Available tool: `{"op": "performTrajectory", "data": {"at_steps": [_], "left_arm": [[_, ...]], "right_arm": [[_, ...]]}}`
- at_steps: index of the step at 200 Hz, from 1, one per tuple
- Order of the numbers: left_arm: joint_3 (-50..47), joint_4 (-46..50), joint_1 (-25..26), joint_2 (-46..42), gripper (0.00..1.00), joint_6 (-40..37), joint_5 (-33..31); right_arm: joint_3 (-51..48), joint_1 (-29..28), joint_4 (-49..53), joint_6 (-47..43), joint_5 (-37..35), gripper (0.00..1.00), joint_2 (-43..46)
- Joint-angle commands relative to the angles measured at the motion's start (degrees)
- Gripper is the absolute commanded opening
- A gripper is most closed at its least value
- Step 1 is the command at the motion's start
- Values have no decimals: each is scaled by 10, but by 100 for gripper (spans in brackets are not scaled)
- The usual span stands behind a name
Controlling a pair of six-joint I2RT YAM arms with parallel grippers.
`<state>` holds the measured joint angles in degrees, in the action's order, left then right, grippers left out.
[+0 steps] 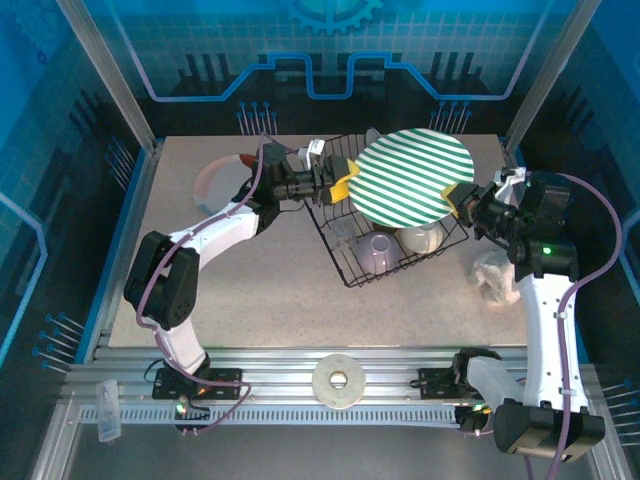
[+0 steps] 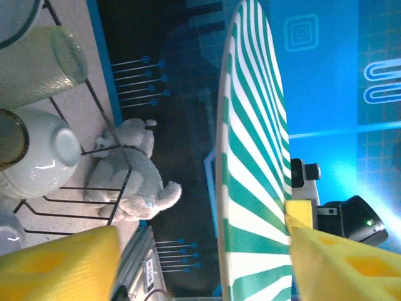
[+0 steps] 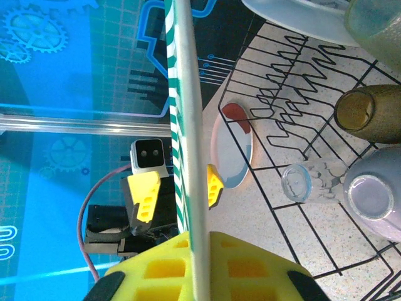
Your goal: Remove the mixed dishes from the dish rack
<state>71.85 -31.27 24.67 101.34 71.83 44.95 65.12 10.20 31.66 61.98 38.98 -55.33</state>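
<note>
Green-and-white striped plate (image 1: 415,178) hangs above the black wire dish rack (image 1: 350,268), covering the rack's far half, but the wrist cameras show glasses beneath it. At far left a plate with a red, white and dark rim (image 1: 213,178) lies on the table (image 1: 260,300), partly hidden behind the left arm. The left gripper (image 1: 343,184) has its yellow fingers spread to either side of the striped plate's left rim. From the right wrist camera we see a clear gap at one finger, while the other is too close for us to judge contact. In the rack's near part sit a pale translucent tumbler (image 3: 307,180) standing upside down, a lavender cup (image 1: 377,252) and a cream bowl (image 1: 422,238). The right gripper (image 1: 461,197) is clamped on the plate's right rim, which runs edge-on between its yellow pads. A soft grey-white plush toy (image 1: 492,275) lies right of the rack, partly behind the right arm.
</note>
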Motion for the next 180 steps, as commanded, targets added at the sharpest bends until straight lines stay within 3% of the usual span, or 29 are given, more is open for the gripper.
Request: {"op": "performTrajectory", "data": {"at_steps": [1, 21, 62, 119, 150, 168, 180], "left_arm": [[2, -46, 5, 11, 62, 29, 23], [1, -38, 8, 6, 58, 25, 21], [3, -11, 10, -1, 40, 15, 19], [10, 10, 11, -11, 0, 18, 15], [5, -38, 9, -19, 0, 71, -6], [9, -52, 10, -24, 0, 88, -26], [16, -37, 9, -31, 0, 83, -42]], "right_arm": [[0, 4, -41, 8, 36, 0, 12], [0, 1, -44, 7, 42, 0, 10], [4, -2, -44, 3, 44, 0, 4], [18, -13, -41, -14, 45, 0, -6], [29, -20, -45, -23, 45, 0, -13], [32, -24, -57, -26, 42, 19, -16], [30, -26, -76, -24, 38, 50, -18]]}}
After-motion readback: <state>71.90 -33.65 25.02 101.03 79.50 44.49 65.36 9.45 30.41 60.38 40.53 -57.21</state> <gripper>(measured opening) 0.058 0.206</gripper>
